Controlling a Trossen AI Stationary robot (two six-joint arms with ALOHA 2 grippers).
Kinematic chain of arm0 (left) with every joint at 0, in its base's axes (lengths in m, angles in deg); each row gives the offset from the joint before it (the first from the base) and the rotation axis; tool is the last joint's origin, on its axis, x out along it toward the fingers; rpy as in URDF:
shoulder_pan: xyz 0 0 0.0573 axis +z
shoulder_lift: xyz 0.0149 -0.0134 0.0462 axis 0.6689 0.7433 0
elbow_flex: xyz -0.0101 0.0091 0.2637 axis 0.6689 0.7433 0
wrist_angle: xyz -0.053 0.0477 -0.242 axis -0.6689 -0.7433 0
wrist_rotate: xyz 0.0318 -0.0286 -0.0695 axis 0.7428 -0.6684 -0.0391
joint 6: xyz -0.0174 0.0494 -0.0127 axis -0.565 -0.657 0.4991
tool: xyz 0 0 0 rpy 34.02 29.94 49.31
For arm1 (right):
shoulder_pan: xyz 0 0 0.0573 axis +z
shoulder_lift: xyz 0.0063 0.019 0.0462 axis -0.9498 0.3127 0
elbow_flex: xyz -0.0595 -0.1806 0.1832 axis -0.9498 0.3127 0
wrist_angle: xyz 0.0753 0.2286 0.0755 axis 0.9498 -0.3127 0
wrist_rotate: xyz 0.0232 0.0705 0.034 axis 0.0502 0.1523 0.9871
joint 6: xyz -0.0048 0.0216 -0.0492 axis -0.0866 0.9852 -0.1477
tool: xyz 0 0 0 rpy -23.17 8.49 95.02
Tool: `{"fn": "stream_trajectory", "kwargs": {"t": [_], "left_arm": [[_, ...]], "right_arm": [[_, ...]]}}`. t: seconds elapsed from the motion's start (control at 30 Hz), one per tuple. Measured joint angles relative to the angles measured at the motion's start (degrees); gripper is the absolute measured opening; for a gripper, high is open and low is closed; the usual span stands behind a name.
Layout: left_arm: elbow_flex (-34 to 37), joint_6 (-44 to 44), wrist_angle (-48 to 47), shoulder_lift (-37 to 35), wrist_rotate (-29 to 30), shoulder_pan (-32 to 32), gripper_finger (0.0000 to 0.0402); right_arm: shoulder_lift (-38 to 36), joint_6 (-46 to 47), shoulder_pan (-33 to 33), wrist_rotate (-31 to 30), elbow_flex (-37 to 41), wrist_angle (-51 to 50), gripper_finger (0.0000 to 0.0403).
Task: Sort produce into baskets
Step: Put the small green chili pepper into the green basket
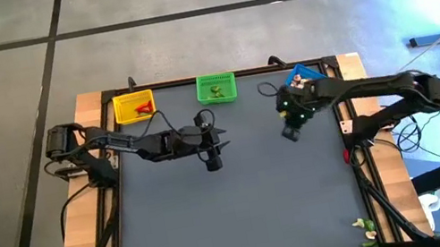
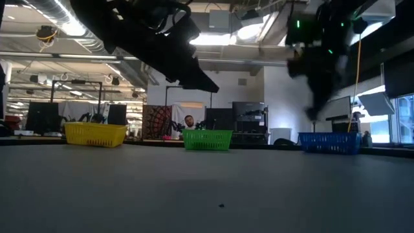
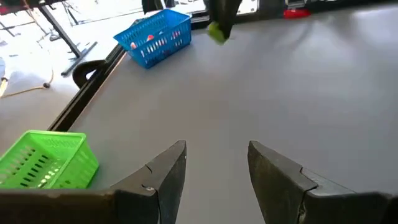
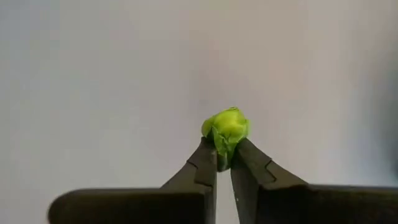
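Note:
Three baskets stand along the table's far edge: yellow with a red piece, green with a green piece, blue partly under my right arm. My right gripper is shut on a small green produce piece, held above the table in front of the blue basket; it also shows in the left wrist view. My left gripper is open and empty above the table, in front of the green basket. My right gripper pinches the green piece's lower end between its two fingertips. Most of the piece sticks out beyond the fingertips. The piece is lifted clear of the table.
A few pale and green produce pieces lie at the table's near right corner. The grey mat lies open between the arms and the near edge. A person sits far behind the table in the low view.

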Motion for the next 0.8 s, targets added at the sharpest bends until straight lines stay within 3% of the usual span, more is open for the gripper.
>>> {"fn": "stream_trajectory", "kwargs": {"t": [0.17,0.4,0.8], "left_arm": [[-0.1,4.9,0.0,-1.8,-5.0,1.3,0.0168],[-0.2,6.1,2.0,-3.4,-5.6,3.1,0.0169],[-0.2,7.1,8.5,-3.3,-13.7,3.3,0.0169]], "right_arm": [[-1.7,1.1,5.2,0.8,-0.1,19.2,0.0028],[0.3,-1.3,10.4,1.0,0.0,38.5,0.003],[3.6,-3.2,11.3,2.2,0.0,50.1,0.0031]]}}
